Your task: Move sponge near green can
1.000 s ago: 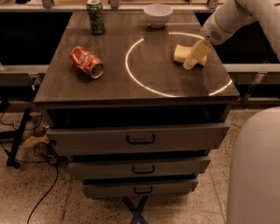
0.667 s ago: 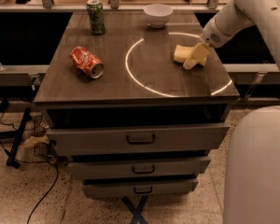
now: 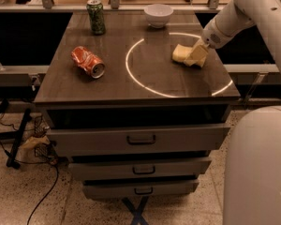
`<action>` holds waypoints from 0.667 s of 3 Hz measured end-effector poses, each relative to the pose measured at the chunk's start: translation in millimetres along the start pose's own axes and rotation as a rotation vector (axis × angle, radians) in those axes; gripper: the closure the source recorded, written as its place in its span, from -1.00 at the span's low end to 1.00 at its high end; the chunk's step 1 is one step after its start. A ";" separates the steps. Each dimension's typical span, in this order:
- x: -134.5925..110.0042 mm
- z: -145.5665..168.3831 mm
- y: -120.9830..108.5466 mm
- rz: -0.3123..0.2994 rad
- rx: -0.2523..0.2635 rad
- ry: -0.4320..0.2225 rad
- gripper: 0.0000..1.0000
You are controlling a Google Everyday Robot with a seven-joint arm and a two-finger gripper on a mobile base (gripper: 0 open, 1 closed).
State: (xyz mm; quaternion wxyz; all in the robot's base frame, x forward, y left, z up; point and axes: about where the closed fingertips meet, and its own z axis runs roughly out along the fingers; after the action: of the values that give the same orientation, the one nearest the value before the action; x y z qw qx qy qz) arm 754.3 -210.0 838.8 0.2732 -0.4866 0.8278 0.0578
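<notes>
Gripper (image 3: 196, 57) is right of centre in the upper half of the frame, down at tabletop level. The arm (image 3: 239, 13) reaches in from the upper right corner. The gripper overlaps the right end of the sponge (image 3: 179, 53) and looks to be touching it. Whether it is apart or clamped on the sponge I cannot tell, since its pale tip blends into the foam.

The sponge lies flat on the table (image 3: 84, 86), inside the right part of a white light ring (image 3: 131, 74).

Green can (image 3: 96, 17) stands upright at the upper left of the tabletop near the far edge, well apart from the sponge. Crushed red can (image 3: 88, 62) lies on its side below it, left of the ring. White bowl (image 3: 158, 15) sits at top centre on the far edge, between the green can and the sponge.

Judgement: this is the grasp stage and the carry has not begun, as the sponge is nowhere near its target. The low reach from the right likely leaves the leftward path open.

The bare patch just right of or in front of the green can looks like the drop spot. The route there runs between the bowl and the red can — lift enough to clear both. The slim upright can would tip easily, so the sponge should stop short of it.
</notes>
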 end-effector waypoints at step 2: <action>-0.2 2.4 0.6 0.000 -0.004 0.001 1.00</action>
State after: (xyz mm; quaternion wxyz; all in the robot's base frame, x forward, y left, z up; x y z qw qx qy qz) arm 754.8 -208.7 836.8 0.2719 -0.4872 0.8278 0.0590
